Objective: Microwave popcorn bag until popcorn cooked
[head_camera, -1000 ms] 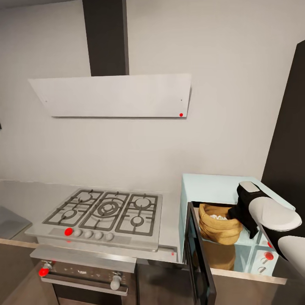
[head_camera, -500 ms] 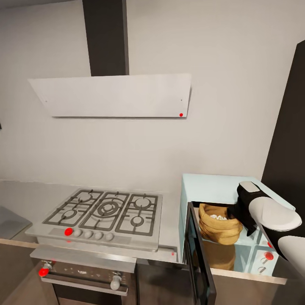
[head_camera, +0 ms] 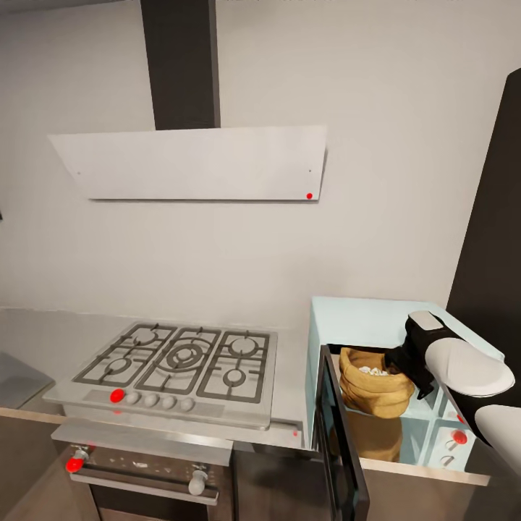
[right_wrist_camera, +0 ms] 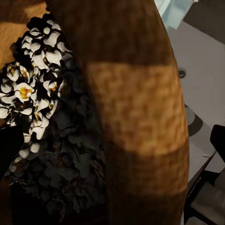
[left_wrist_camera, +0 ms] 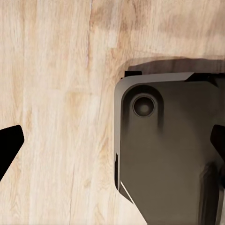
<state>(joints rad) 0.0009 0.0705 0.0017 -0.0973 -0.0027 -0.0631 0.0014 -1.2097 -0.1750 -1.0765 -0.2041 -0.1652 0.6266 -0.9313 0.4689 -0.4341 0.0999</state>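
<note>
Head view, nearest: the oven [head_camera: 141, 463] sits below the steel gas hob [head_camera: 174, 365], and the microwave's dark-framed door [head_camera: 341, 441] swings open toward the camera on the right. Beyond the door, the popcorn bag [head_camera: 373, 382] stands upright inside the microwave [head_camera: 362, 325], which rests on the pale grey worktop [head_camera: 43, 336]. The right gripper [head_camera: 399, 359] reaches in from the right and meets the bag's rolled rim; from here I cannot tell whether its fingers are apart or clamped. Farther back, the slanted white hood [head_camera: 195, 163] hangs on the wall.

The right wrist view adds what the head camera cannot resolve: the bag's woven tan wall [right_wrist_camera: 136, 112] very close, and the popcorn [right_wrist_camera: 33, 84] inside as white puffs with yellow centres. Dark fingertips sit at both edges, spread wide.

The left wrist view shows wooden floor [left_wrist_camera: 56, 112] and a dark base part [left_wrist_camera: 164, 154], the left gripper's fingertips [left_wrist_camera: 9, 145] held well apart.
</note>
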